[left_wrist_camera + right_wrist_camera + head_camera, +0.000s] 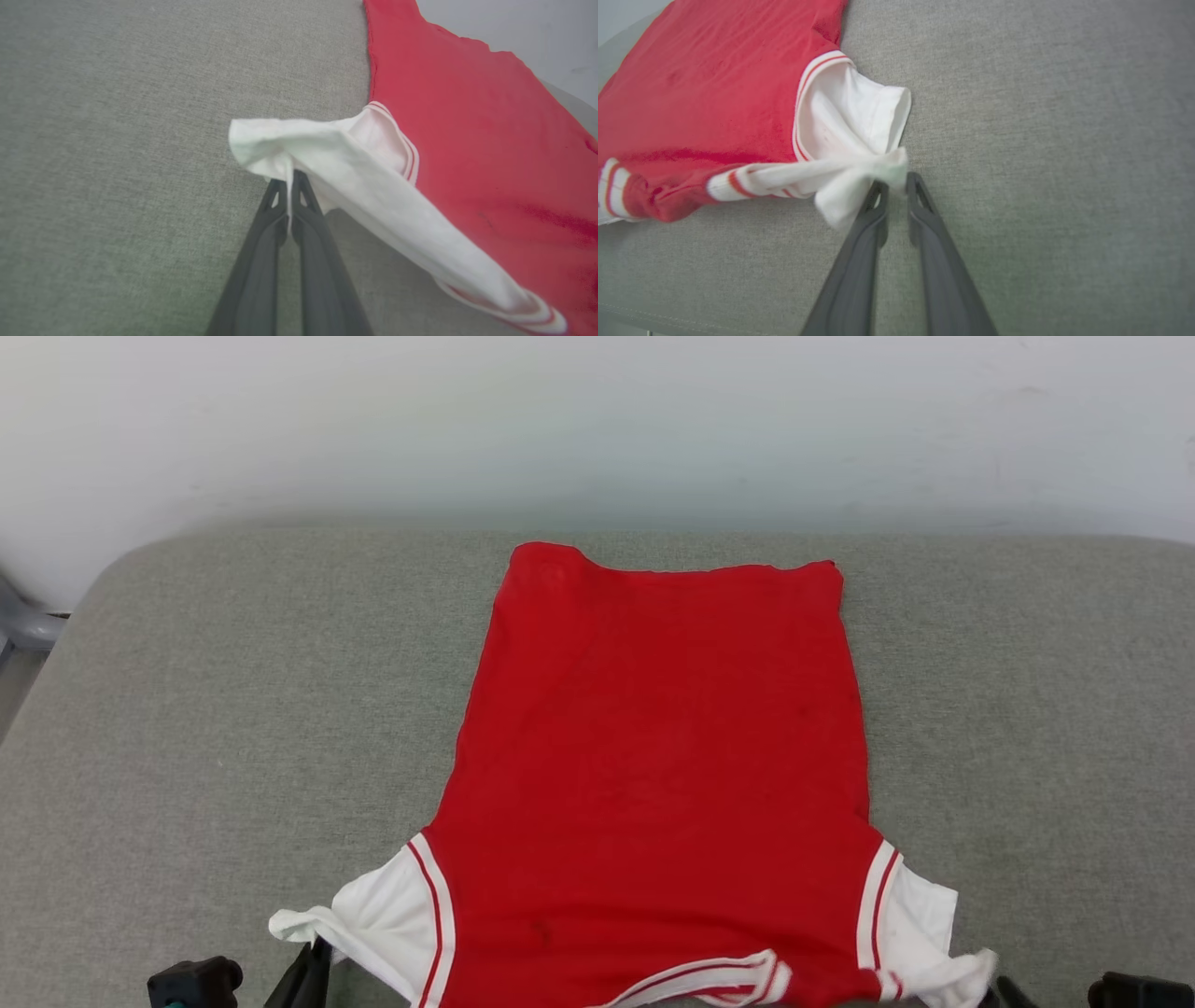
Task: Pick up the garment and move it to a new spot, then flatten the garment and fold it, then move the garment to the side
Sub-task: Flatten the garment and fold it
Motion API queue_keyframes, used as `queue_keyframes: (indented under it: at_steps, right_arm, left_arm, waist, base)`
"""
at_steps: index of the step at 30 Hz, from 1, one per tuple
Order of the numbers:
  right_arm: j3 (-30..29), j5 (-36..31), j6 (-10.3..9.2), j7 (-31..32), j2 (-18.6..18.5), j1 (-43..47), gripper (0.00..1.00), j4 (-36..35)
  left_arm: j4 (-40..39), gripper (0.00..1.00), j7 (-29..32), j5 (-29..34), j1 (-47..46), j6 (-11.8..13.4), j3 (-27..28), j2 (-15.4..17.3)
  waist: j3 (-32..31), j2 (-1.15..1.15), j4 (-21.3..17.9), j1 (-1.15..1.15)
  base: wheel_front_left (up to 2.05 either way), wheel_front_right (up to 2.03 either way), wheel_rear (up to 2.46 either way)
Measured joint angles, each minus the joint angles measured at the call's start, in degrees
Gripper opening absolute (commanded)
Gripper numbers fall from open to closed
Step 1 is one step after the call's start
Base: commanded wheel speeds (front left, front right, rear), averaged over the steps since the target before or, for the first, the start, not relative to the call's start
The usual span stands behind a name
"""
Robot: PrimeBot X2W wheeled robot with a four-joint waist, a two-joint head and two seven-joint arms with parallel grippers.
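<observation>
The garment is pinched at its near ends, left claw and right claw both clamped on it, probably for stretching flat.

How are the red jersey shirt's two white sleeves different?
The left white sleeve is stretched long; the right white sleeve is scrunched into a wad. The left gripper pinches the left sleeve, fingers nearly touching; the right gripper pinches the right sleeve, fingers wider apart. Both are red-striped.
</observation>
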Motion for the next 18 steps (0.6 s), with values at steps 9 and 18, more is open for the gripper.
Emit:
queue_keyframes:
  at_steps: [9,18]
  right_arm:
    - [-3.1,1.3,-0.02,-1.8,-0.1,-8.0,1.0,-1.4]
    - [-6.6,5.5,-0.03,2.8,-6.9,-30.5,1.0,12.1]
  left_arm:
    - [-7.8,0.0,0.2,1.7,-0.7,3.2,0.1,0.4]
    - [-15.8,0.0,0.2,5.3,-5.0,5.4,-1.2,-0.5]
  waist:
    - [2.3,0.0,1.4,0.01]
    - [7.9,0.0,4.5,0.02]
  base:
    - [0.0,0.0,0.0]
    - [0.0,0.0,0.0]
